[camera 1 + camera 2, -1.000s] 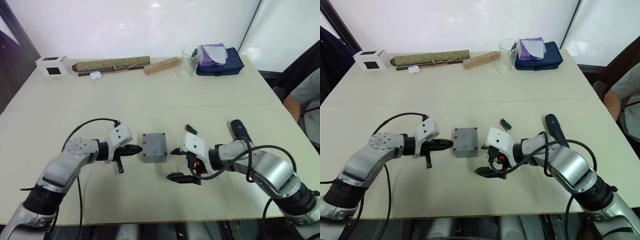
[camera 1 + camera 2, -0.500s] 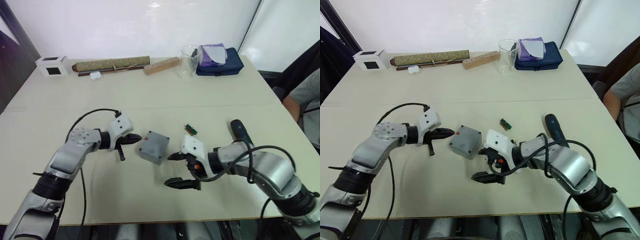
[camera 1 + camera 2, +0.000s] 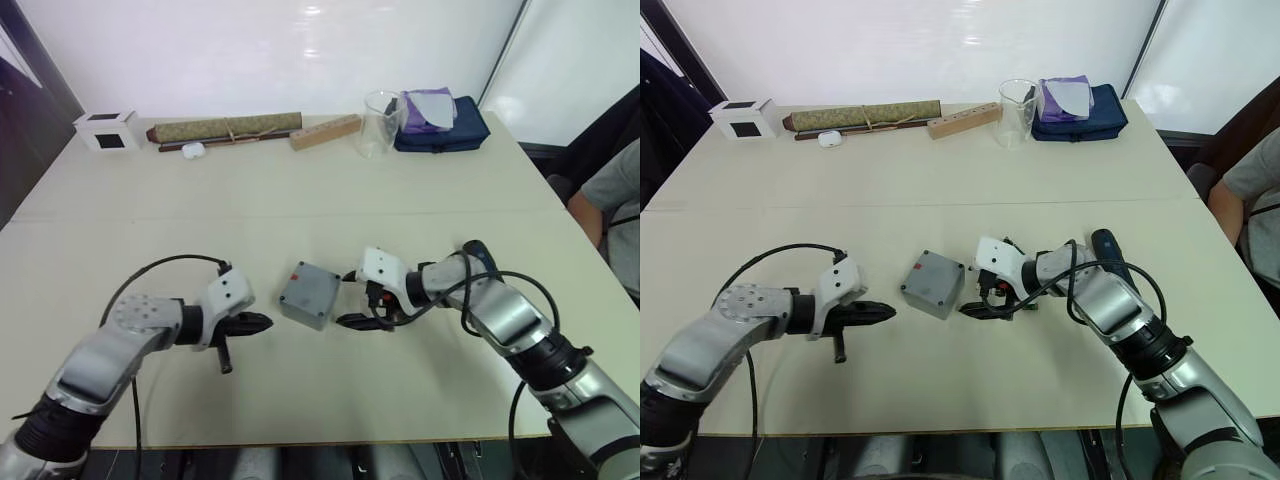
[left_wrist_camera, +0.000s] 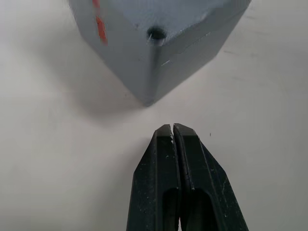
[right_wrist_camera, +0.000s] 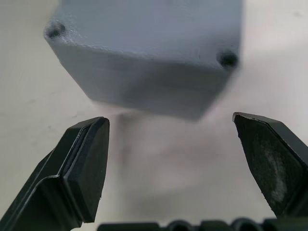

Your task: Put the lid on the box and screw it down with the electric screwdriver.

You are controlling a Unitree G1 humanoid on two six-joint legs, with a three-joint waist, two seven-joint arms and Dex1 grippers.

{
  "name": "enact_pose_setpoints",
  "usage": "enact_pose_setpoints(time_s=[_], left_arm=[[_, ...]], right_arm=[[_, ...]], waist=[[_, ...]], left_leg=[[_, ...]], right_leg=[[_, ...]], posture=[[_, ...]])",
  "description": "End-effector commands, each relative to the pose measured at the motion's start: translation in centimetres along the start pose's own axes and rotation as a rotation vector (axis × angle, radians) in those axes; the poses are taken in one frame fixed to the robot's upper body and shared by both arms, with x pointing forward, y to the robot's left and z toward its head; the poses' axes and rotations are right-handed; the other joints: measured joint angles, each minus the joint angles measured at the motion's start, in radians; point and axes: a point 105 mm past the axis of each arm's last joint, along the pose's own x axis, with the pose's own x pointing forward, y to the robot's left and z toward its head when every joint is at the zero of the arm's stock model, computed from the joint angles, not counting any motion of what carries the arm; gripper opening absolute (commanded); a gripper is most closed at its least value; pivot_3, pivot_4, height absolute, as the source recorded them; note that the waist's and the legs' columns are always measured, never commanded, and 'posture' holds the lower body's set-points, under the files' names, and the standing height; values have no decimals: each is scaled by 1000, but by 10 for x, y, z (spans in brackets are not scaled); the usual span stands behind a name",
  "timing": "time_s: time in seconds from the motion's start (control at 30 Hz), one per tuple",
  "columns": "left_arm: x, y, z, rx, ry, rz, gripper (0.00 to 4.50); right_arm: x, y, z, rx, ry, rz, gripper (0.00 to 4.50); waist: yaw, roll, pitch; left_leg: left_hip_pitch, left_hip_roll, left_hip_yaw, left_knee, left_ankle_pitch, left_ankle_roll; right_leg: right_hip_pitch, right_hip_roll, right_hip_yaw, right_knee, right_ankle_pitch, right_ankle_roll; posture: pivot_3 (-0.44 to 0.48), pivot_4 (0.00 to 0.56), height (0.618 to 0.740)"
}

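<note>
Now the box (image 3: 306, 294) with the lid (image 3: 937, 277) on sits mid-surface, turned askew. Left pincer (image 3: 262, 322), clenched, waits at its 8 o'clock; right pincer (image 3: 354, 298), released, at 3. A one-sided push could spin the box again; the screwdriver (image 3: 481, 262) lies untouched.

The grey metal box (image 3: 308, 293) sits on the tabletop (image 3: 300, 200) turned askew, the lid (image 3: 935, 276) on top with its small red mark showing. The dark-blue electric screwdriver (image 3: 1107, 252) lies flat off to its right.
</note>
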Motion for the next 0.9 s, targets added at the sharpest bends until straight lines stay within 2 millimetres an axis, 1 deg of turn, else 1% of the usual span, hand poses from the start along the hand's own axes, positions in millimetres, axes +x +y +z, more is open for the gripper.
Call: enact_pose_setpoints(time_s=[0.03,0.1,0.27,0.4,0.67,0.9], left_arm=[[5,9,16,41,-49,64,0],[6,16,19,48,-63,90,0],[6,26,22,63,-76,122,0],[6,28,23,67,-82,121,0],[12,31,31,89,-108,121,0],[15,36,35,97,-116,120,0]], right_arm=[[-1,10,9,-46,-21,68,4420],[-2,16,8,-38,-21,87,4420],[-7,22,7,-17,-19,71,4420],[-10,25,8,-2,-22,56,4420],[-12,34,11,31,-29,31,4420],[-12,33,12,41,-26,18,4420]], waist=[[2,0,0],[2,0,0],[0,0,0],[-1,0,0],[2,0,0],[1,0,0]], left_leg=[[0,0,0,0,0,0],[0,0,-1,0,0,0],[0,0,-1,0,0,0],[0,0,-1,0,0,0],[0,0,-1,1,0,0],[0,0,-1,1,0,0]], right_leg=[[0,0,0,0,0,0],[0,0,-1,0,0,0],[0,0,0,1,0,0],[0,0,0,1,0,0],[0,0,-1,1,0,0],[0,0,0,1,0,0]], posture=[[0,150,740],[0,150,740],[0,150,740],[0,150,740],[0,150,740],[0,150,740]])
